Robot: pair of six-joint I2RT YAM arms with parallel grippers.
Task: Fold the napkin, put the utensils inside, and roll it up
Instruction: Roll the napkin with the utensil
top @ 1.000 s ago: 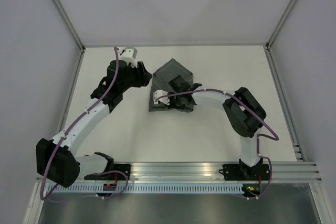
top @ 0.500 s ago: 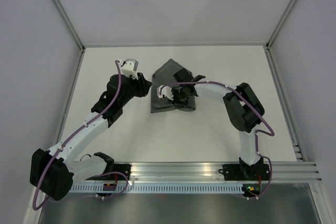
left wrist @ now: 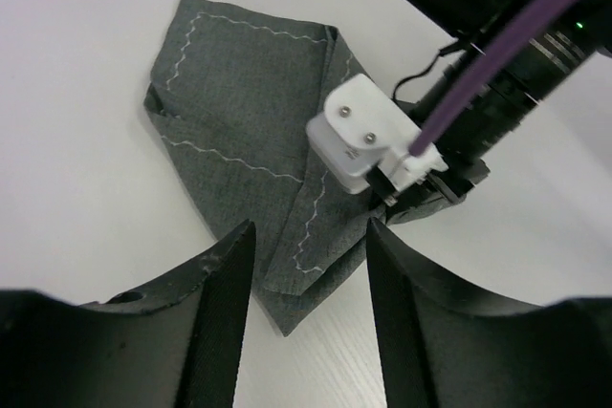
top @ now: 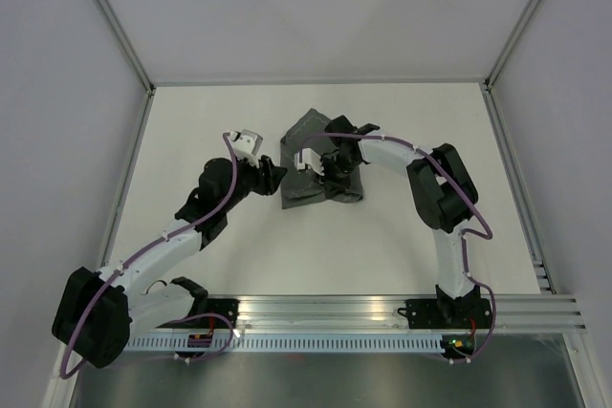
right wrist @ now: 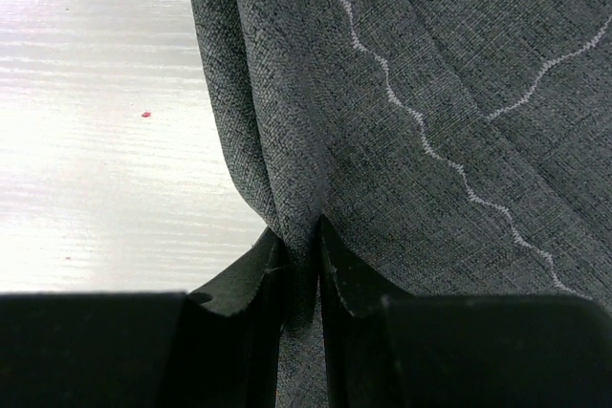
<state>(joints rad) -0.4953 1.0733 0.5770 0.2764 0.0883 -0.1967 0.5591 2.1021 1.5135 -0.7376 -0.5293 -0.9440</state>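
1. Location: the napkin point(top: 304, 131) lies partly folded on the desk point(top: 210, 112), just toward 12 o'clock from the desk's middle. Several layers overlap, and a light wavy stitch line shows along the hems.
2. Utensils: none can be seen in any view. I cannot tell whether they are inside the folds or absent.
3. Right end effector point(right wrist: 298, 246): pressed together on a raised fold of the napkin. The wrist view shows cloth nipped between the two fingertips. From above, its arm comes in from 3 o'clock and the grip sits at the napkin's near edge, toward 6 o'clock.
4. Left end effector point(left wrist: 306, 312): spread and holding nothing. It stands at the napkin's 9 o'clock side, with its fingers high above the table, just off the cloth's left edge. There is no contact.
5. Handling assessment: the napkin appears light, soft and limp, with a coarse weave that should give fair friction.
   - It will likely drape and sag from any single hold, and loose layers may slide over one another.
   - It does not look fragile.
6. Recommended hold: take it at a hemmed edge or corner, where the stitching stiffens the cloth, and pinch through all the layers that are meant to move.
   - A second hold on the opposite edge would help keep the fold line straight.
   - A grip in the middle of the cloth risks bunching.
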